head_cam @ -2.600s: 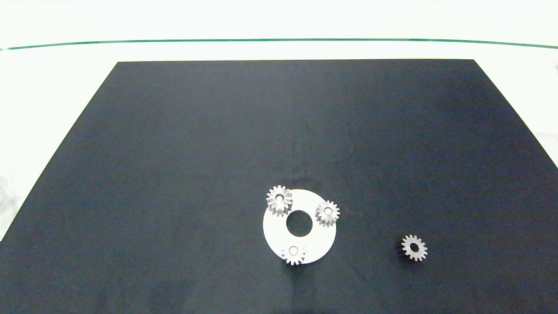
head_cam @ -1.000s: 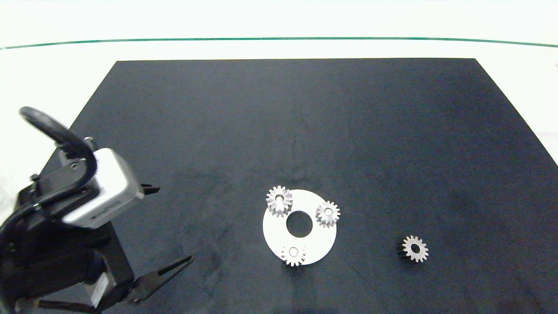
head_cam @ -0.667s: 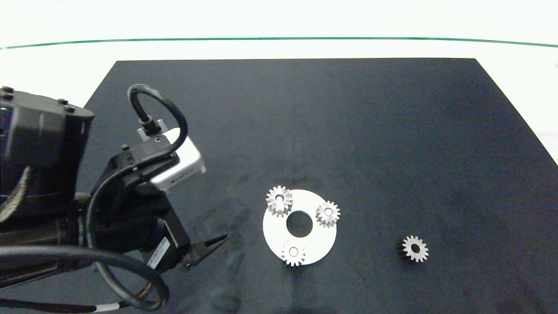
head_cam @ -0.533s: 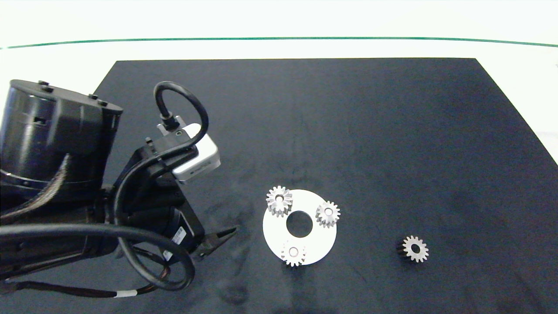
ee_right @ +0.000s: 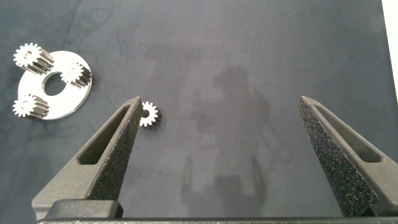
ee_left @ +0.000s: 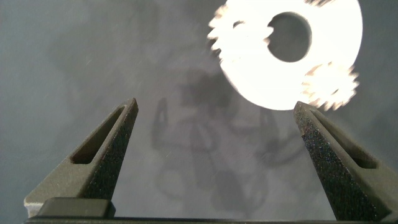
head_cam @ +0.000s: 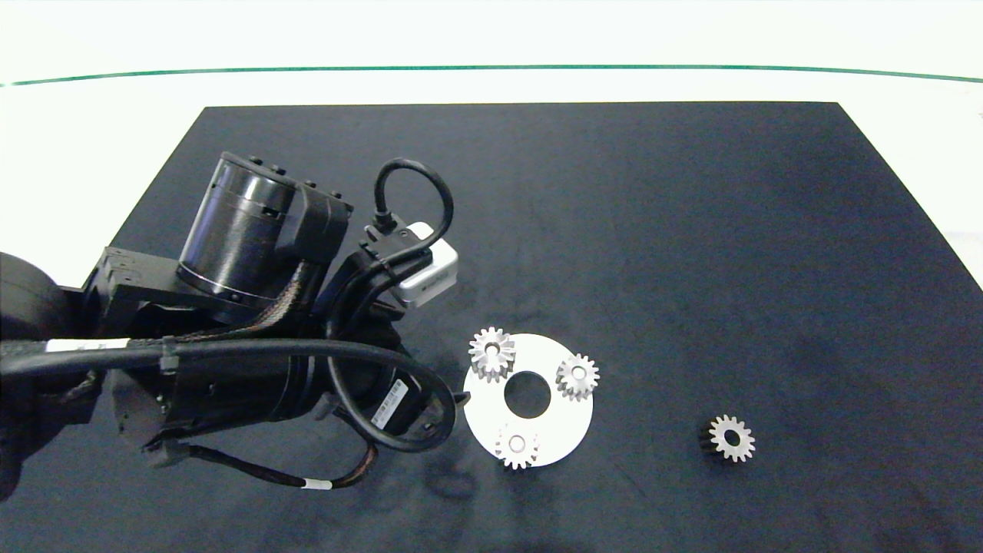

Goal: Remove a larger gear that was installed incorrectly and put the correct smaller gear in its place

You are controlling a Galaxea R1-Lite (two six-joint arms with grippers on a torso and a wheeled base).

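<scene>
— Where's my left gripper (ee_left: 214, 118)?

— Spread wide, just beside the white disc (head_cam: 564, 434). The larger gear (head_cam: 491, 352) sits on its far-left peg.

— And the smaller gear (head_cam: 730, 438)?

— Loose on the black mat (head_cam: 691, 230), well right; my right gripper (ee_right: 221, 115) is spread wide too.

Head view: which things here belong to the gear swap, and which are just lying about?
Job:
larger gear on the white disc
smaller gear loose on the black mat
left claw, open, beside the disc

Just there:
two other small gears on the disc
right claw, open
</scene>
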